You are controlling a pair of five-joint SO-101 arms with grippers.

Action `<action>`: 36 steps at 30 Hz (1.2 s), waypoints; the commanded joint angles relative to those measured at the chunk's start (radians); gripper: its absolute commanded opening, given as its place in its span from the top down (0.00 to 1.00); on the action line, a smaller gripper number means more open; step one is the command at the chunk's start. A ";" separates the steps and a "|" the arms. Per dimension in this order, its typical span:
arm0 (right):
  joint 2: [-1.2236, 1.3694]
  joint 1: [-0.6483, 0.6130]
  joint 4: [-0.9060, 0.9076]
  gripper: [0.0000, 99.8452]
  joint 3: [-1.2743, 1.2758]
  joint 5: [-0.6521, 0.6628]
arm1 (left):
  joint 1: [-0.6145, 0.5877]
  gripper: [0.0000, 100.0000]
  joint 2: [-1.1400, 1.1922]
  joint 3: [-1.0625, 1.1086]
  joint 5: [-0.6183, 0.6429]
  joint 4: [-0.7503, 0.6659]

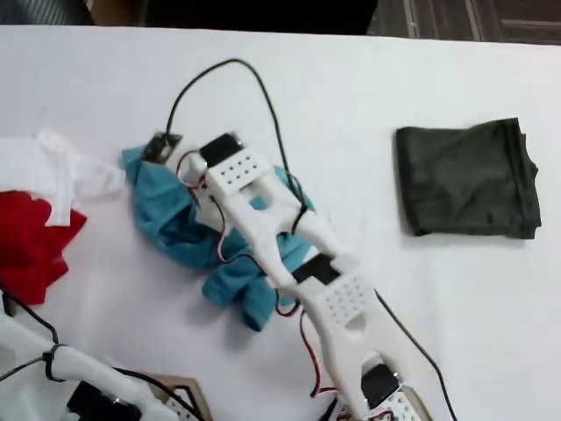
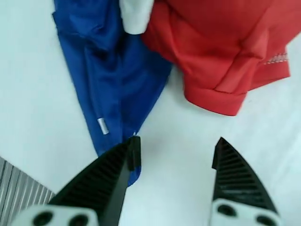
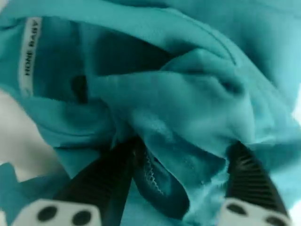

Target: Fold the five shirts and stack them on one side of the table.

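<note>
Over on the right side of the table (image 1: 351,88) sits a dark green shirt (image 1: 465,180), already folded into a neat rectangle and well apart from everything else. Middle-left is the teal shirt (image 1: 175,219), all crumpled, with the right arm stretched across it from the near edge. The right gripper (image 1: 162,145) is at the far-left end of that shirt.

From overhead you honestly can't tell what its fingers are doing. The right wrist cam sorts that out: the right gripper (image 3: 186,146) is spread wide with bunched teal shirt (image 3: 188,94) sitting between the fingers, not pinched. You also get the white neck label (image 3: 29,52) from there.

At the left edge, the high view has a white shirt (image 1: 44,167) and a red shirt (image 1: 31,241) touching each other, both unfolded. The left arm (image 1: 79,373) is down in the near-left corner.

The left wrist cam adds more: a blue shirt (image 2: 108,80) lying right against the red shirt (image 2: 221,47), with a bit of the white shirt (image 2: 136,14) on top where they meet. The left gripper (image 2: 177,141) is wide open over bare table, holding nothing, one fingertip just over the blue shirt's edge.
</note>
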 commanded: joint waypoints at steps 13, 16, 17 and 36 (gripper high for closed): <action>0.007 0.369 0.142 0.98 -0.400 -0.009 | 0.071 0.73 -0.018 0.079 -0.006 -0.029; 0.007 0.437 0.183 0.98 -0.514 -0.002 | 0.103 0.73 -0.018 0.104 -0.006 -0.029; 0.004 0.456 0.186 0.98 -0.540 -0.002 | 0.112 0.73 -0.018 0.105 -0.003 -0.029; -0.133 0.710 0.188 0.80 -0.445 0.000 | 0.201 0.73 -0.017 0.124 -0.003 -0.017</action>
